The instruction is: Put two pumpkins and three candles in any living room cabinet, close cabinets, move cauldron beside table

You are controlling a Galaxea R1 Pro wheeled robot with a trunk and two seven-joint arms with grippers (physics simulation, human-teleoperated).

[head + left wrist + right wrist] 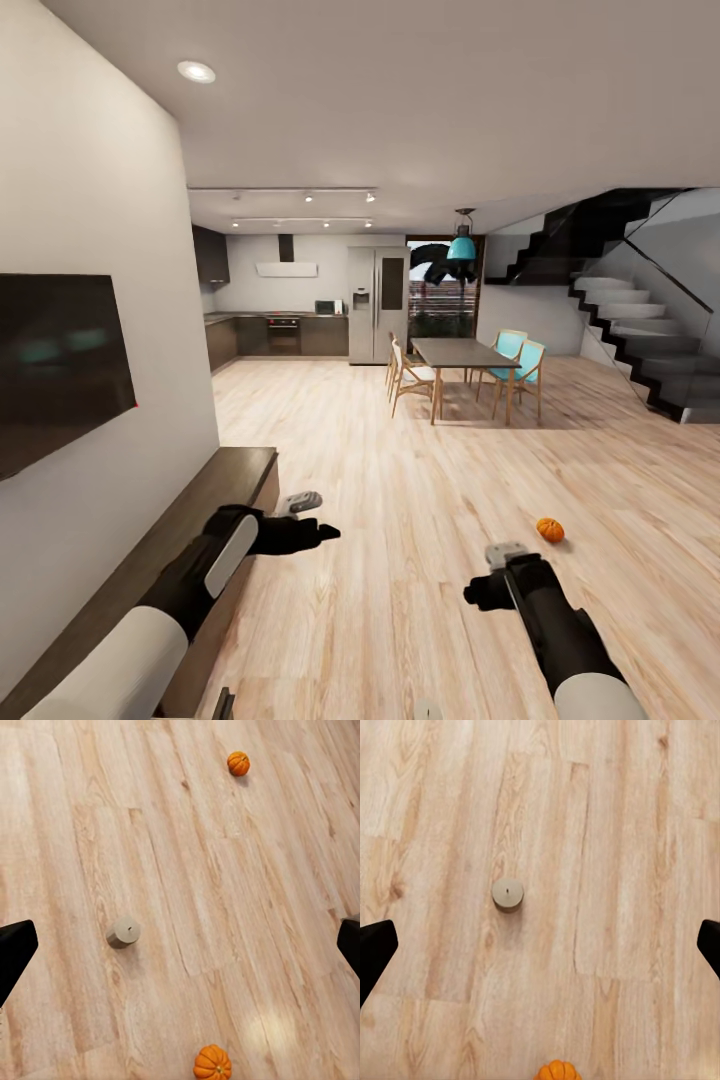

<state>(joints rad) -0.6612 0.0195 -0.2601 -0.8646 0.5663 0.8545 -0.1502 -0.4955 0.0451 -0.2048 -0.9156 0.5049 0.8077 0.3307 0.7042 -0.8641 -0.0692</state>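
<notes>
Early in the task, at the gathering step: nothing picked up yet, nothing stowed. Left claw held out over the floor just past the end of the long, low, dark-brown wooden cabinet along the left wall; right claw out over bare boards to the right. Both spread wide and empty, judging by the wrist views, where the dark fingertips sit at opposite edges with only floor between.

Small round orange ribbed pumpkin lying on the pale plank floor, right of centre, just beyond the right claw. In the left wrist view, a second orange pumpkin well apart from the first, and between them a short grey-beige cylindrical candle with a dark wick, standing upright.

Next, probably: lower over the nearest piece, centre, close, then open a cabinet drawer.
</notes>
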